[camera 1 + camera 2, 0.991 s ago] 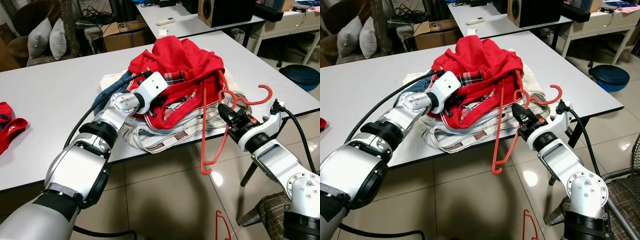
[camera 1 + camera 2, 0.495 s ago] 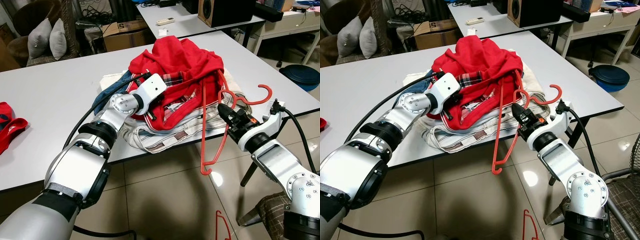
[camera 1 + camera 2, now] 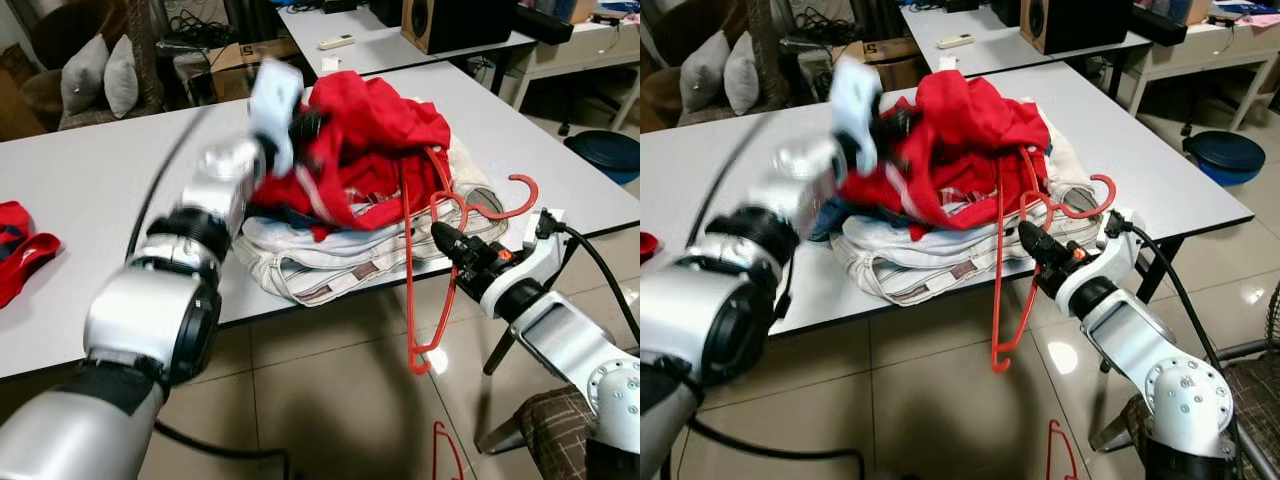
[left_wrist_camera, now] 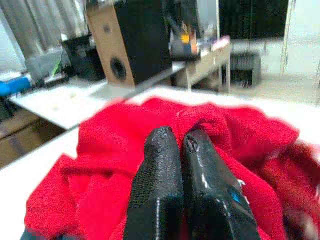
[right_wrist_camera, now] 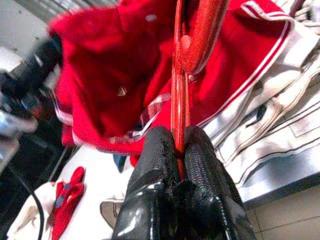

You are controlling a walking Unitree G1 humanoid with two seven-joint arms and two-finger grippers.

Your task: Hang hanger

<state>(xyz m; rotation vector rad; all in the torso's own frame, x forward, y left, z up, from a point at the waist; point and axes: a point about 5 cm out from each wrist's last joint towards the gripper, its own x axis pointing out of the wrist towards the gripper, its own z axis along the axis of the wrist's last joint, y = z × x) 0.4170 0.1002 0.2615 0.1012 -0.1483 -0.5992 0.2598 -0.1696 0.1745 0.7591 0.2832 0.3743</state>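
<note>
Roughly, head views: hanger (image 3: 425, 262) pinched by the right gripper (image 3: 441, 235) near its neck, so the frame dangles off the table (image 3: 90, 190) edge toward the floor, hook (image 3: 512, 196) held clear of the tabletop. Its upper arm runs up into the red garment (image 3: 375, 130) on the clothes pile (image 3: 330, 250). Left gripper (image 3: 890, 122), blurred, is raised at the garment's top, likely lifting cloth to open it for the hanger. Open floor lies below the edge; bare tabletop on the robot's left.

Left wrist: fingers (image 4: 157, 175) pressed together with red cloth close around them; whether any is caught between them I cannot tell.

Right wrist: fingers (image 5: 160, 165) clamp the thin red bar, garment and white cloth beyond.
</note>
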